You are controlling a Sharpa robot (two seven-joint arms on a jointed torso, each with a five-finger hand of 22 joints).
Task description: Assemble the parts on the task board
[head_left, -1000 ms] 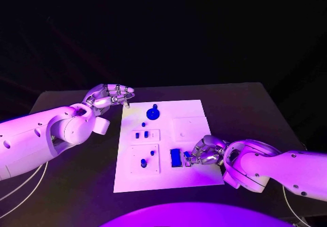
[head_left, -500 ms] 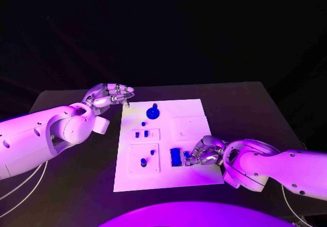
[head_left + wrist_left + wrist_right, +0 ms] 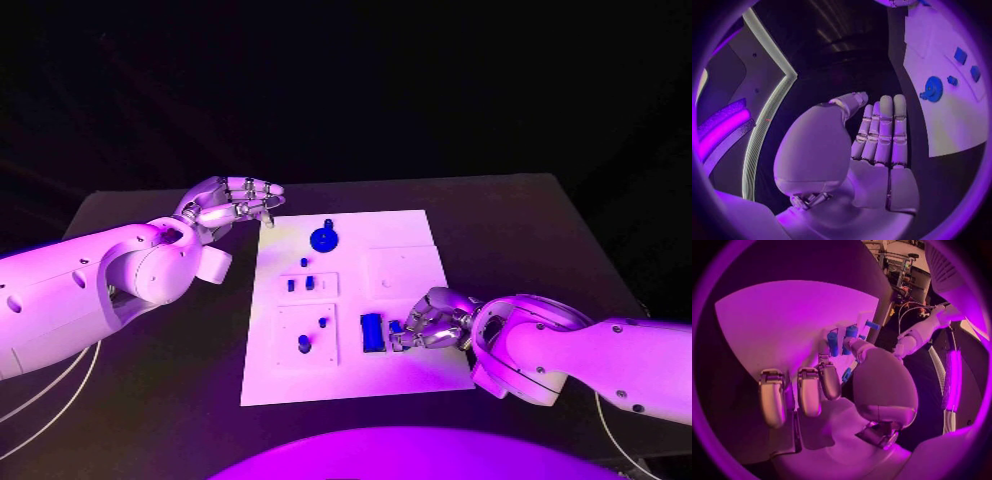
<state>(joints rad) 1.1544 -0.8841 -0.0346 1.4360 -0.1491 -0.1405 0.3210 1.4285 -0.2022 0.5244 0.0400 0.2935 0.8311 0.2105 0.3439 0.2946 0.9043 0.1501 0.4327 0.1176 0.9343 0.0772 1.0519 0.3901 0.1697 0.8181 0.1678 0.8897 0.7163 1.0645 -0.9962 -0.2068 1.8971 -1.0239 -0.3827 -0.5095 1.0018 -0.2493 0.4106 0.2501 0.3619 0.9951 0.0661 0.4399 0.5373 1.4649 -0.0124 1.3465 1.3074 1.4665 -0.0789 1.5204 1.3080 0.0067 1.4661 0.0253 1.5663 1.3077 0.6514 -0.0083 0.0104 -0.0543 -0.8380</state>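
the right hand [image 3: 437, 322] seems to pinch a small, stiff, deep blue part [image 3: 372, 332] by its sides near the task board [image 3: 397, 235]'s near edge; the left hand [image 3: 231, 205] hangs curled, empty.

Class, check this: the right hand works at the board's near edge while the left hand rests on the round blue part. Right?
Not quite. In the head view the left hand is off the board's far left corner, clear of the round blue part. The right hand is placed as stated.
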